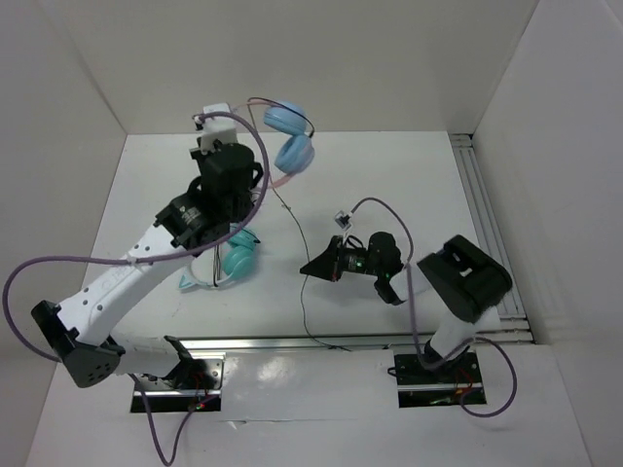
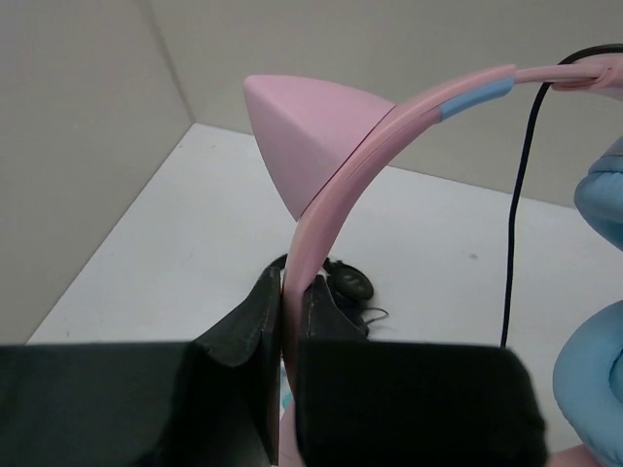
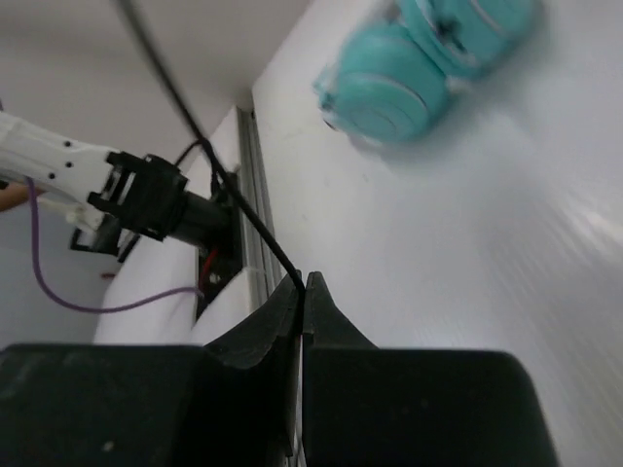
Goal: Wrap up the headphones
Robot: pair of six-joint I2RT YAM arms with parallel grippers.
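The left gripper (image 2: 290, 297) is closed tight on the pink headband (image 2: 321, 243) of the headphones (image 2: 409, 112). The band is pinched between the 2 fingers and rises from them in an arc up and to the right. 1 pink cat ear (image 2: 302, 136) is seen just above the fingertips, on the left side of the band. The 2 light blue ear cups (image 2: 599, 195) are held to the right of this gripper, lifted clear of the table (image 2: 195, 214). The thin black cable (image 2: 514, 224) hangs down between the band and the cups.

The right gripper (image 3: 302, 292) is closed, and the cable is caught at its fingertips and drawn up and to the left from them. Teal headphones (image 3: 389, 88) are seen lying on the table ahead of this gripper, well apart from it. Below the gripper in the top view, the cable trails on to the rail (image 1: 341, 341).
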